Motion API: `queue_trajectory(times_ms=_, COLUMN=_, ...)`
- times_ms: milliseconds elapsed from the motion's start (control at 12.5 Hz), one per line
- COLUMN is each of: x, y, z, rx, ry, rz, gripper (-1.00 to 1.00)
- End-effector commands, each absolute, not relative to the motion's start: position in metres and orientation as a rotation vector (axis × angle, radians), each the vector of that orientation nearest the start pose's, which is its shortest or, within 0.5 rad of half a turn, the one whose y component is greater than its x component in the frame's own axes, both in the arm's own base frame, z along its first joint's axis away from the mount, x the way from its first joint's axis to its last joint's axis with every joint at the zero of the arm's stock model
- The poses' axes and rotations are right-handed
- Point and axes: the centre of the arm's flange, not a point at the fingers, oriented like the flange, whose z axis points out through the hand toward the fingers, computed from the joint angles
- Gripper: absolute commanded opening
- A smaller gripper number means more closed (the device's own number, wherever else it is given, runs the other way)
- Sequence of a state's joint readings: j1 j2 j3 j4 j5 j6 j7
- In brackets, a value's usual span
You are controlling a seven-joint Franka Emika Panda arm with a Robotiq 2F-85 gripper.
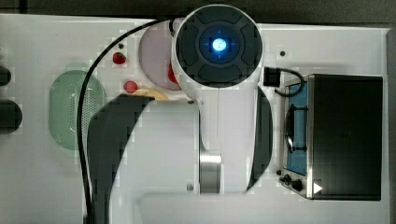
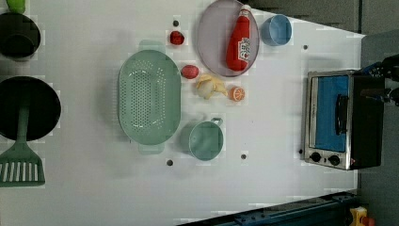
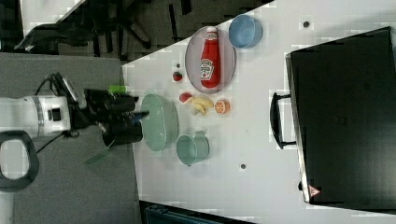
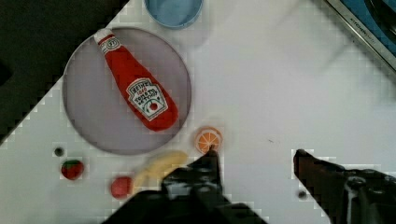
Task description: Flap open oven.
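Approach step, door shut. Oven (image 2: 341,120) sits at 3 o'clock on the table (image 2: 268,179) in the left view. Gripper (image 4: 254,161) open, empty, well apart from it. Next: reach the handle (image 2: 339,114), pull down.

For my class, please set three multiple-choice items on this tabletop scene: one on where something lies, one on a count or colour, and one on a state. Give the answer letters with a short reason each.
1. Where does the ketchup bottle lie?
A. on the round plate
B. in the green colander
C. on top of the oven

2. How many knobs show on the oven's front in the left view?
A. none
B. two
C. five

3. What is the state of the oven's door?
A. flapped fully open
B. taken off
C. shut

Answers:
1 A, the bottle rests inside the plate's rim.
2 B, two black knobs sit side by side beside the glass door.
3 C, the blue glass door lies flush in its frame, with the gripper over the table, away from the handle.
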State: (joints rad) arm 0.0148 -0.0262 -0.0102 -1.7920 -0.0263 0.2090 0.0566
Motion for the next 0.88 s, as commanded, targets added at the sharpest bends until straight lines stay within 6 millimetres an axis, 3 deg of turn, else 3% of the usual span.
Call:
queue_trajectory(times_ms=80, x=0.4550, y=-0.0396, z=0.6200, rx=-2.878, ry=1.275, rz=-0.006, gripper=0.59)
queue_trajectory(times_ms=240, x=0.4551, y=-0.0396, z=0.6200, rx=-2.878, ry=1.275, rz=-0.006, gripper=1.00)
queue_trajectory(times_ms=400, x=0.4550, y=-0.0396, z=0.6201, rx=-2.878, ry=1.275, rz=-0.006, gripper=1.00)
queue_trajectory(times_ms=480, x=0.4550, y=-0.0396, z=0.6201, rx=-2.878, ry=1.275, rz=-0.007, gripper=0.90)
queue_trajectory(times_ms=880, x=0.4544, y=-0.0462, z=0.6192, rx=-2.868, ry=1.292, rz=-0.002, gripper=-0.31)
